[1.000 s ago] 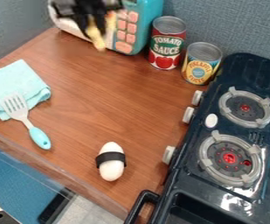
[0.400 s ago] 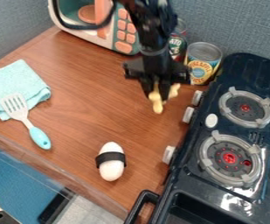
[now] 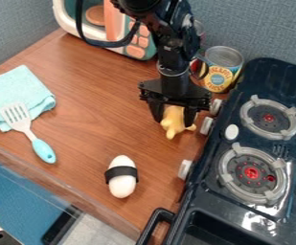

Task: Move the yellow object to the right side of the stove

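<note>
Hanging from the upper middle of the camera view, the black gripper [image 3: 174, 123] points downward with its two fingers spread apart, one at either side of the yellow object [image 3: 173, 125]; whether either touches it cannot be told. The object, pale and knobbly in outline, lies between these fingers at the wooden counter [image 3: 92, 100], just left of the upper knobs [image 3: 206, 125] of the dark toy stove [image 3: 202, 196]. The stove occupies the right part of the view and bears two grey burners [image 3: 251, 173], one nearer the camera than the other. Behind the gripper stand a yellow-labelled can [image 3: 218, 79] and a red can [image 3: 200, 34], the latter largely hidden by the arm. A toy microwave [image 3: 151, 50] is placed at the rear. Nearer the camera lies a white egg-shaped item [image 3: 122, 185] encircled by a black band. Farther left, a spatula [image 3: 44, 151] rests with its slotted head on a folded turquoise cloth [image 3: 22, 83].
</note>
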Robot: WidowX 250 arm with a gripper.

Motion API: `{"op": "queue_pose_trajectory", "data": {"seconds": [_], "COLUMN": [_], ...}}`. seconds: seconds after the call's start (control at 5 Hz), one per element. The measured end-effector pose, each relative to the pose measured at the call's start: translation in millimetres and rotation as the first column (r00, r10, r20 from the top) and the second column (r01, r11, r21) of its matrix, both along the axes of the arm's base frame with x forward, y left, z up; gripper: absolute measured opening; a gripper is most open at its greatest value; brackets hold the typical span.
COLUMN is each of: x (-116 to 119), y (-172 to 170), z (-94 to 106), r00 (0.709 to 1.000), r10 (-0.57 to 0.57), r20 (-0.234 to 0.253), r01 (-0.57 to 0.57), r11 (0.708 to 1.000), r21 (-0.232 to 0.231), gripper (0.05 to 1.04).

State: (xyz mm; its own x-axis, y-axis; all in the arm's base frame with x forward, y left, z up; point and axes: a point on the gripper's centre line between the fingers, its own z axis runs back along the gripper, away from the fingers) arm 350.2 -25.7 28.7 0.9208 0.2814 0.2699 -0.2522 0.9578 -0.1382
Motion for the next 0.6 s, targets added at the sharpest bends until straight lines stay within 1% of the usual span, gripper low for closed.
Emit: {"op": "queue_pose_trajectory", "data": {"seconds": [0.2, 0.4, 0.6], "x": [-0.6, 5.2, 5.9], "y": [2.6, 5.0, 4.2], "z": [19.7, 54.5, 86.1], "r00": [1.0, 0.996, 0.983], "r10": [0.003, -0.002, -0.013], "r20": [0.028, 0.093, 0.182], "r01": [-0.003, -0.001, 0.008], "r11": [1.0, 0.999, 1.0], "r21": [0.014, 0.034, 0.026], "gripper": [1.009, 1.004, 1.0]}}
